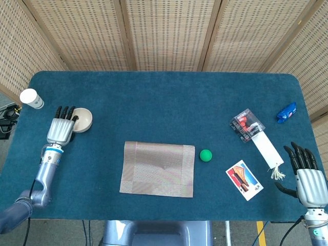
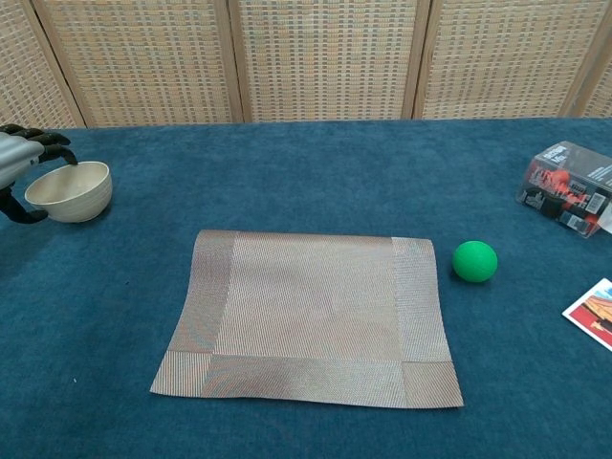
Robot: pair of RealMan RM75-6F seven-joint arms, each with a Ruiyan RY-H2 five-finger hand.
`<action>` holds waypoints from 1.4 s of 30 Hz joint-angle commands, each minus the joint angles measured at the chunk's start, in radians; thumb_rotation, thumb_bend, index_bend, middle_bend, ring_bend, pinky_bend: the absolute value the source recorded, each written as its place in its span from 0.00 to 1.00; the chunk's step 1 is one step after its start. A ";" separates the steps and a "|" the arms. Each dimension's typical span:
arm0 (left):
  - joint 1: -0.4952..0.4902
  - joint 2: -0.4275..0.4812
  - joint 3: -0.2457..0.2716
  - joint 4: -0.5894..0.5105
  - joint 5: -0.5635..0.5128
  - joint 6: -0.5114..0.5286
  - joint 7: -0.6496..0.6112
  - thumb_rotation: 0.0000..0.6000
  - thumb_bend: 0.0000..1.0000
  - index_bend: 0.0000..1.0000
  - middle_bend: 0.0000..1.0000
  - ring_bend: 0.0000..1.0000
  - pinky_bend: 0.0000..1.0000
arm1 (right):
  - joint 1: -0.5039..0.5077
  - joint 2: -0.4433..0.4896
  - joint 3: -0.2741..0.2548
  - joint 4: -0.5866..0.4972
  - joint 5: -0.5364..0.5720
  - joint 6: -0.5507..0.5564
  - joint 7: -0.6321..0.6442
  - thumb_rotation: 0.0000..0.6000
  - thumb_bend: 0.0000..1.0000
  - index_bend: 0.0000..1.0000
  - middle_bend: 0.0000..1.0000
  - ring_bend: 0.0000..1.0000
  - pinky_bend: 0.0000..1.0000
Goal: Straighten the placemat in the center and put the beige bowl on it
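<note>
The brown woven placemat (image 1: 158,168) (image 2: 311,316) lies flat in the middle of the blue table, near the front edge and slightly skewed. The beige bowl (image 1: 84,121) (image 2: 75,191) stands upright on the table at the far left. My left hand (image 1: 61,128) (image 2: 19,158) is at the bowl's left side, with its fingers reaching over the rim and the thumb low outside the wall; no firm grip shows. My right hand (image 1: 307,174) hovers at the front right corner with its fingers spread and nothing in it. The chest view does not show it.
A green ball (image 1: 205,155) (image 2: 474,261) lies just right of the placemat. Further right are a picture card (image 1: 244,180), a white bookmark with a tassel (image 1: 268,150), a clear package (image 1: 246,124) (image 2: 569,187) and a blue object (image 1: 286,113). A paper cup (image 1: 31,98) stands far left.
</note>
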 commanded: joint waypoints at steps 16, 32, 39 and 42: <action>0.185 0.341 0.089 -0.531 0.098 0.198 -0.263 1.00 0.15 0.01 0.00 0.00 0.00 | -0.007 0.008 -0.003 -0.011 -0.016 0.018 0.001 1.00 0.14 0.07 0.00 0.00 0.00; 0.199 0.360 0.156 -0.741 0.267 0.284 -0.148 1.00 0.18 0.18 0.00 0.00 0.00 | -0.011 0.021 0.000 -0.025 -0.022 0.033 0.027 1.00 0.14 0.07 0.00 0.00 0.00; 0.164 0.293 0.175 -0.802 0.277 0.214 -0.020 1.00 0.18 0.14 0.00 0.00 0.00 | -0.012 0.030 -0.001 -0.029 -0.023 0.031 0.046 1.00 0.14 0.07 0.00 0.00 0.00; 0.152 0.254 0.187 -0.821 0.271 0.179 0.038 1.00 0.18 0.14 0.00 0.00 0.00 | -0.012 0.034 -0.001 -0.031 -0.020 0.029 0.055 1.00 0.14 0.07 0.00 0.00 0.00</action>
